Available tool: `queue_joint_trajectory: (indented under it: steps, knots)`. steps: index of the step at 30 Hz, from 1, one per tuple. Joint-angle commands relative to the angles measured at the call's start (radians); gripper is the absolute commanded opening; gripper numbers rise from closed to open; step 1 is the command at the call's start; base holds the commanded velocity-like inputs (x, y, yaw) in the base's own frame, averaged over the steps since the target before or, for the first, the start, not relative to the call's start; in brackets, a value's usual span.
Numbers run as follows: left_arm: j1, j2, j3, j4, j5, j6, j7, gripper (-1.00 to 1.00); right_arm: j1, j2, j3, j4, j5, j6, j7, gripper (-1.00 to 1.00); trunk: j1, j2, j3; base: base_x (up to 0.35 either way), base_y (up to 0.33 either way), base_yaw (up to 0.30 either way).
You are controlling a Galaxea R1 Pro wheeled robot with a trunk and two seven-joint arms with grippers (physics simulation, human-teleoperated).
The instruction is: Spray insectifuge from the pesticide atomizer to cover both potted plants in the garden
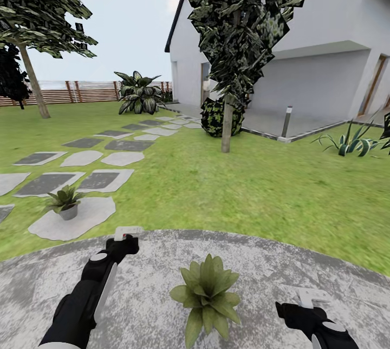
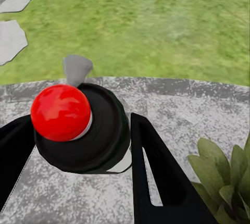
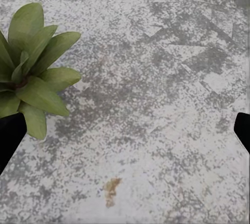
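My left gripper (image 1: 125, 241) is shut on the pesticide atomizer (image 1: 128, 232), held over the patio's far edge. In the left wrist view the atomizer (image 2: 83, 130) shows a dark round body with a red ball, clamped between black fingers (image 2: 151, 172). One potted plant (image 1: 207, 292) stands on the grey patio between my arms, right of the left gripper; its leaves (image 2: 224, 182) also show beside the atomizer. A second potted plant (image 1: 66, 201) sits in a grey pot on a pale stepping stone beyond the patio. My right gripper (image 1: 306, 300) is open and empty, with the patio plant (image 3: 31, 73) beside it.
The round grey patio (image 1: 162, 262) borders green lawn (image 1: 244, 186). Stepping stones (image 1: 103, 178) run away toward a wooden fence (image 1: 81, 92). A tree trunk (image 1: 226, 127), a short post (image 1: 286, 122), a striped spiky plant (image 1: 349, 143) and a white house (image 1: 325, 67) stand ahead and right.
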Motion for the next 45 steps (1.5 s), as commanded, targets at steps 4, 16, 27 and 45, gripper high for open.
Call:
queue_joint_trajectory:
  steps: [4,16,27,45]
  knots:
    - [-0.006,0.058,-0.001,-0.008,-0.01,0.006,-0.116,-1.0,-0.006,-0.018,0.006,-0.005,0.047,0.006,0.006,1.0,0.0,0.0,-0.001,0.0,0.0,0.0]
    - [-0.04,0.34,-0.002,-0.1,-0.155,0.001,-0.956,-1.0,-0.409,-0.032,0.168,0.116,0.065,0.009,0.496,1.0,0.0,0.0,-0.001,0.0,0.0,0.0]
    - [-0.111,0.378,-0.004,-0.149,-0.506,-0.023,-1.336,-1.0,-0.586,-0.03,0.174,0.296,0.083,0.009,0.966,1.0,0.0,0.0,-0.001,0.0,0.0,0.0]
    - [-0.149,0.285,-0.242,-0.168,-0.784,-0.026,-1.545,-1.0,-0.589,-0.014,0.421,0.297,0.095,0.006,1.054,-1.0,0.0,0.0,-0.001,0.0,0.0,0.0]
